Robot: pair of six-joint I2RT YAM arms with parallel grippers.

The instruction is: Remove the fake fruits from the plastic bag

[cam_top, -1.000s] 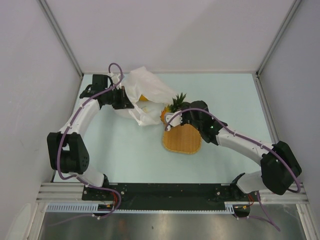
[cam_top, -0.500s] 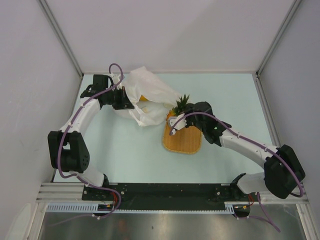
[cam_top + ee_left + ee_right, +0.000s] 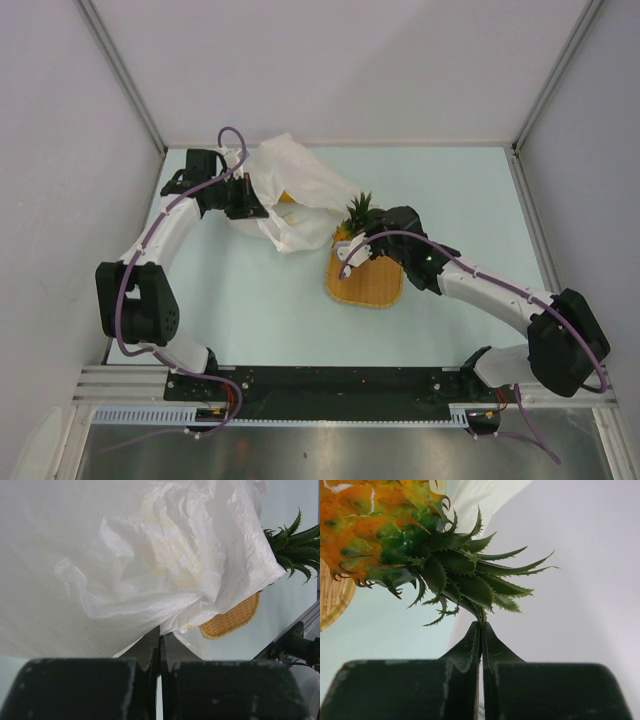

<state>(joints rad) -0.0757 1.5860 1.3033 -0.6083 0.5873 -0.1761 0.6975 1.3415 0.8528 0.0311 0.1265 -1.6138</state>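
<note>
The white plastic bag (image 3: 295, 190) lies at the back left, and a yellow fruit (image 3: 287, 198) shows at its mouth. My left gripper (image 3: 252, 206) is shut on the bag's edge (image 3: 150, 555); its tips (image 3: 160, 636) pinch the plastic. A yellowish fruit (image 3: 167, 555) shows faintly through the bag. My right gripper (image 3: 366, 230) is shut on a crown leaf of the pineapple (image 3: 345, 232). In the right wrist view the tips (image 3: 481, 626) pinch the green crown (image 3: 462, 575), and the orange body (image 3: 375, 520) hangs beyond. The other fruits are hidden.
The orange woven tray (image 3: 367, 283) lies just near the pineapple; its rim shows in the left wrist view (image 3: 232, 620) and the right wrist view (image 3: 332, 605). Grey walls enclose the pale green table (image 3: 450, 200) on three sides.
My right gripper has barely moved and still holds the pineapple at the tray's far edge. The left gripper and bag have not moved.
</note>
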